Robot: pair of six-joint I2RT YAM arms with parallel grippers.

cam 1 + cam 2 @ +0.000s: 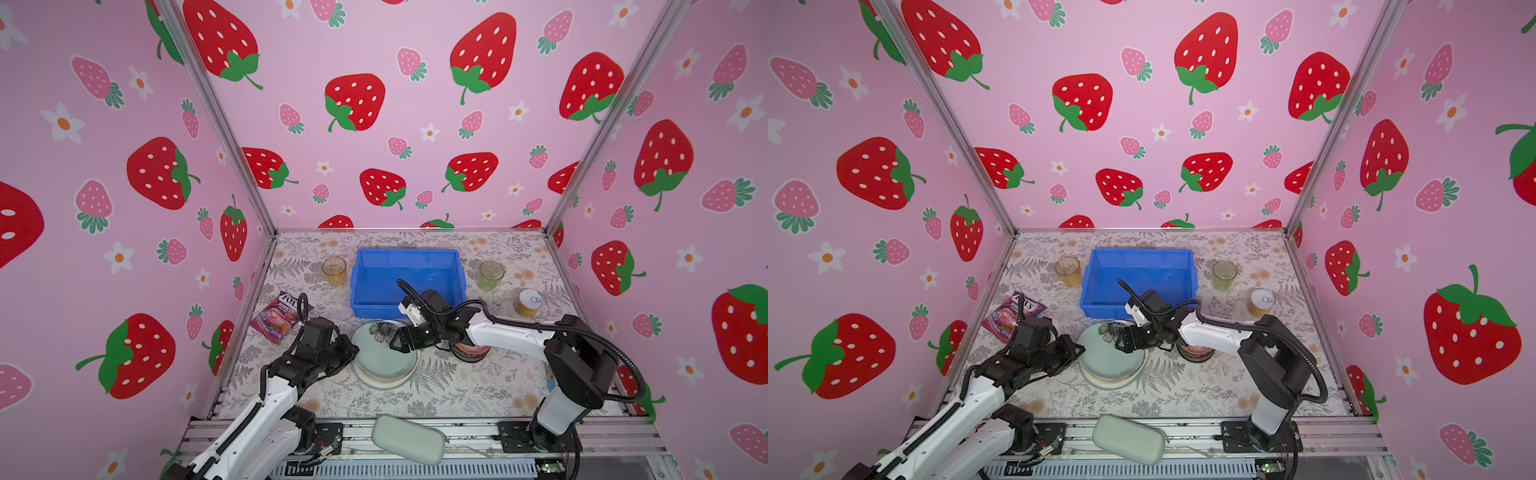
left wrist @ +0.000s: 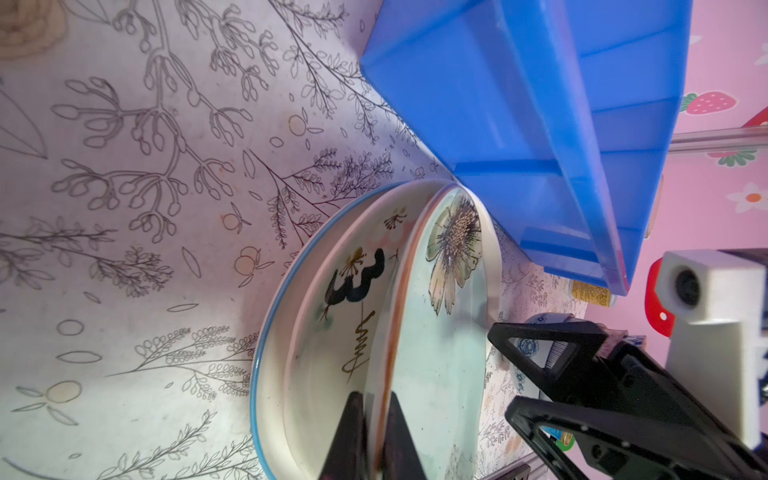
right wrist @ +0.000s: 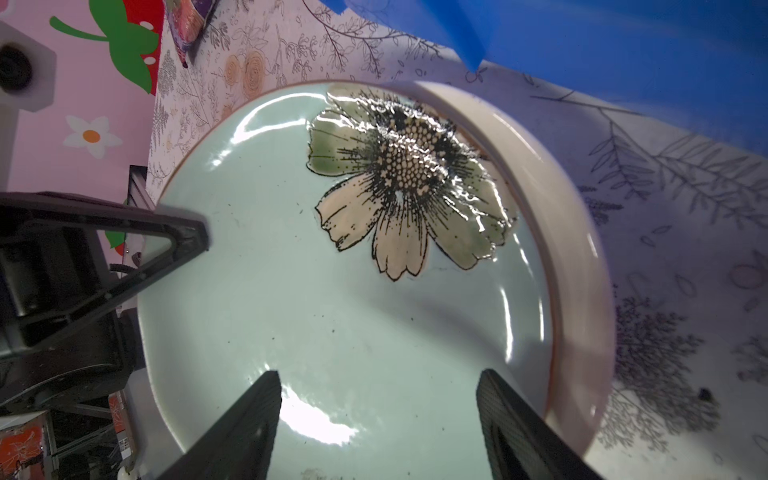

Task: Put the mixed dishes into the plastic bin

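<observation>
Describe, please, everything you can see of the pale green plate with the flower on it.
The pale green plate is round and glossy, ceramic by its look, with a thin brown rim and a large beige, olive and black flower off-centre. It lies on a white plate, close to the blue bin. The left gripper has its fingers shut on the rim, and that side looks lifted off the white plate. The right gripper hangs open above it.
</observation>
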